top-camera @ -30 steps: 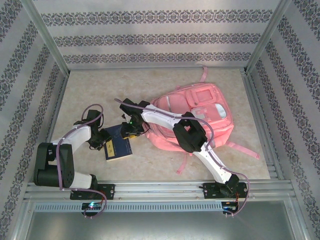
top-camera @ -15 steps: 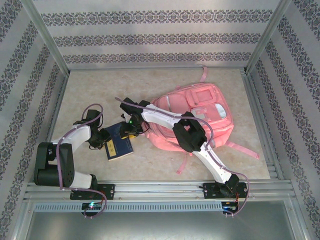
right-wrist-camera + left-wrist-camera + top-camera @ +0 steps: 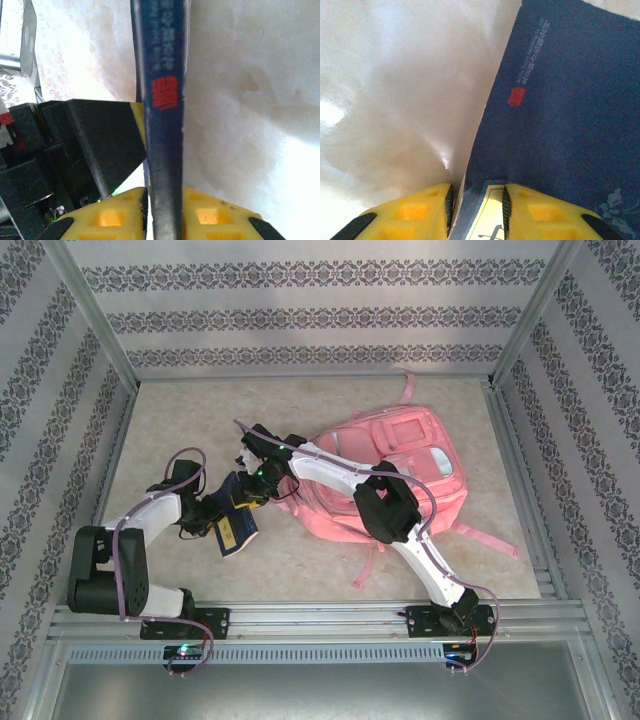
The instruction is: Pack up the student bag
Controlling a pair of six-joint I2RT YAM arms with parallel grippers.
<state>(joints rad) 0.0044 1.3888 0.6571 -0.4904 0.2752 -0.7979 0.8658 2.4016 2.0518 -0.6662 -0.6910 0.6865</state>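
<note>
The student bag (image 3: 420,465), a big pink backpack, lies flat on the right half of the table. Left of it, a dark blue book (image 3: 236,524) stands tilted up on one edge. My left gripper (image 3: 213,515) is shut on the book's near end. In the left wrist view its yellow fingers (image 3: 420,210) clamp the blue cover (image 3: 560,100) by its pale label. My right gripper (image 3: 250,485) is shut on the book's far end. In the right wrist view the book's spine (image 3: 162,75), with a red seal, runs between the right gripper's (image 3: 164,197) yellow pads.
Pink straps (image 3: 485,537) trail from the bag toward the right rail. Aluminium rails (image 3: 320,618) and patterned walls box in the table. Bare beige tabletop (image 3: 200,410) lies behind the left arm. The left gripper's black body (image 3: 85,145) sits close beside the spine.
The book has gone from lying flat to tilted up on its edge. The right gripper has closed on its spine and moved slightly back; the left gripper has tightened on it.
</note>
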